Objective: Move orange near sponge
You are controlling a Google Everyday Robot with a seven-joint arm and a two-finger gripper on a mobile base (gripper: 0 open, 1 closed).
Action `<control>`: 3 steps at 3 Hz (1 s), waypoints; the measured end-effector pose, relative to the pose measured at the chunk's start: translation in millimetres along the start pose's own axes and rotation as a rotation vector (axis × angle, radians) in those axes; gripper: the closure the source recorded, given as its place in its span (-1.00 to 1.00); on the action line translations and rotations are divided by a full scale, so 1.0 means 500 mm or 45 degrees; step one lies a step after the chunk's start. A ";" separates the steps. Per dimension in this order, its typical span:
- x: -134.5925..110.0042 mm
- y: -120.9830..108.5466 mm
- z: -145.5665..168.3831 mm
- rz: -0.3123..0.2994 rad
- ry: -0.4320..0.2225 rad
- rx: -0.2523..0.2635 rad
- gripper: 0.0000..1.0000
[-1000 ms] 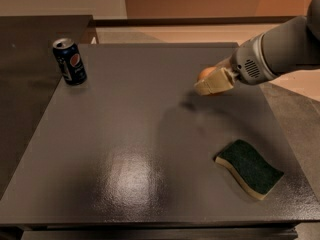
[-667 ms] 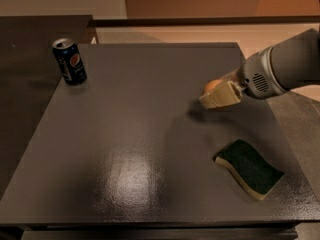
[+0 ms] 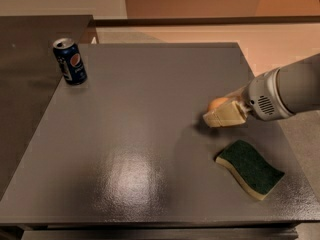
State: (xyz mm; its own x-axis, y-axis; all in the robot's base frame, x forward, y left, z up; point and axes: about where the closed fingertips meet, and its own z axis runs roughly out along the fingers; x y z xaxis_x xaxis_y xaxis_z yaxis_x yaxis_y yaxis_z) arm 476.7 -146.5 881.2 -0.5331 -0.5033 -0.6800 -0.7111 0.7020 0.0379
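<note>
Because I have carried across the counter (image 3: 150,99) toward its near-right corner, my arm (image 3: 292,91) now hangs just behind the sponge (image 3: 250,168). My fingers (image 3: 222,118) clamp the orange (image 3: 218,104) near the sponge. Judgement: transport nearly complete; lowering and release remain.

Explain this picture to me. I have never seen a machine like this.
This is a robot arm reaching in from the right over a dark table, seen by one camera looking down on it. At the arm's tip is the gripper; its jaws are closed on an orange. A green and yellow sponge lies close by, nearer the front edge. A blue soda can stands upright at the far left corner.
</note>
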 end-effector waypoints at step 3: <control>0.057 0.023 0.024 0.073 0.015 0.011 -0.27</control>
State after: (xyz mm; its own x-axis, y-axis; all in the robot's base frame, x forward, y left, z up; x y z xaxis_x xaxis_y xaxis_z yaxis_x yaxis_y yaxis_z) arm 458.9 -146.9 853.5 -0.5787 -0.4679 -0.6680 -0.6751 0.7343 0.0704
